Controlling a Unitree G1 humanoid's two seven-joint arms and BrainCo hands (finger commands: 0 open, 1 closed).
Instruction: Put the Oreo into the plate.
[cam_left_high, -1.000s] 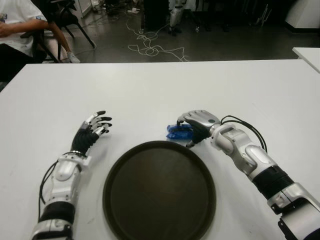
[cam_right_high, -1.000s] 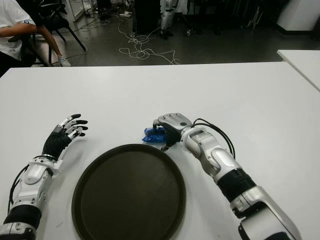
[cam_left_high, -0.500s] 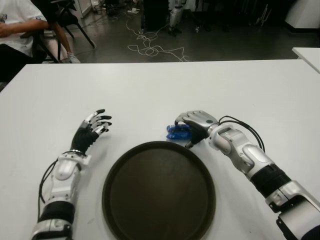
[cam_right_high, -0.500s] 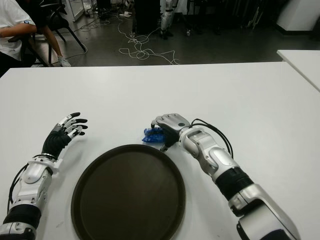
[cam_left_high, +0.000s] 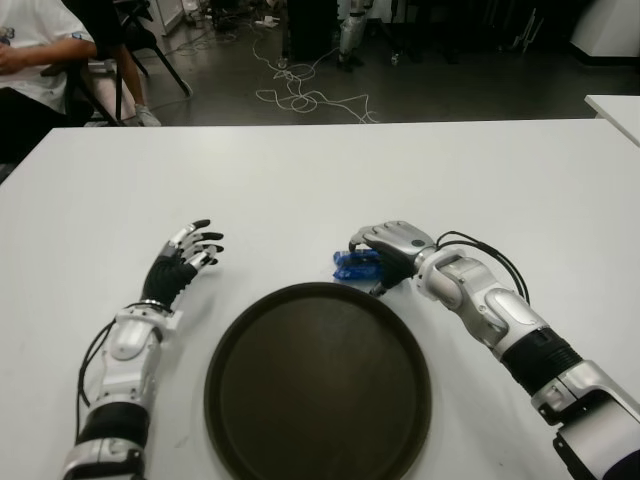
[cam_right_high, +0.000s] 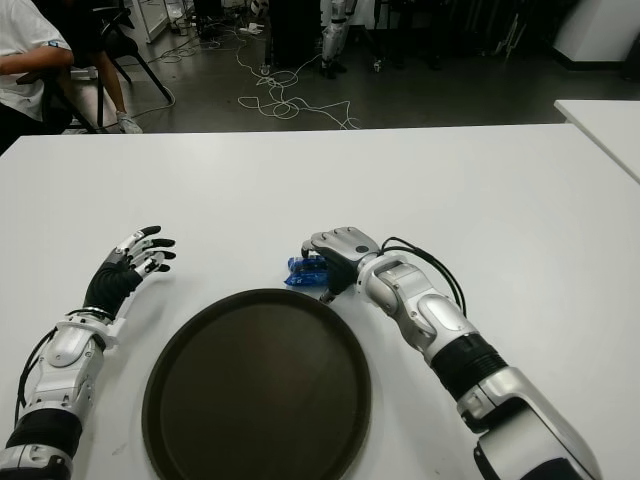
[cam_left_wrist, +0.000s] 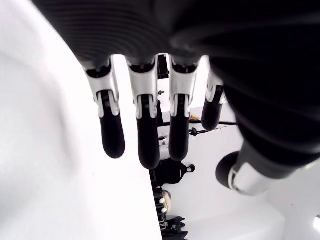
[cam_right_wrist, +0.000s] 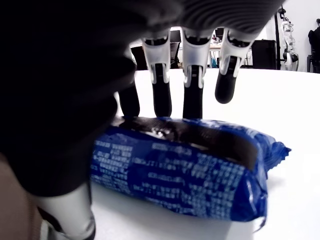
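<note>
barely shifted: right hand (cam_left_high: 385, 250) curled over oreo (cam_right_wrist: 185, 170) just beyond plate (cam_left_high: 318, 380) rim; left hand (cam_left_high: 185, 262) left of plate, fingers spread, empty.

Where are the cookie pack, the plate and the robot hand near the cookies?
cookie pack (cam_right_wrist: 180, 170), right wrist view, blue wrapper front
plate (cam_left_high: 318, 378), left eye view, bare middle
right robot hand (cam_left_high: 392, 243), left eye view, back of hand

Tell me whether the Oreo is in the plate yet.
Out. The Oreo lies on the table beyond the plate rim, under the right hand.
</note>
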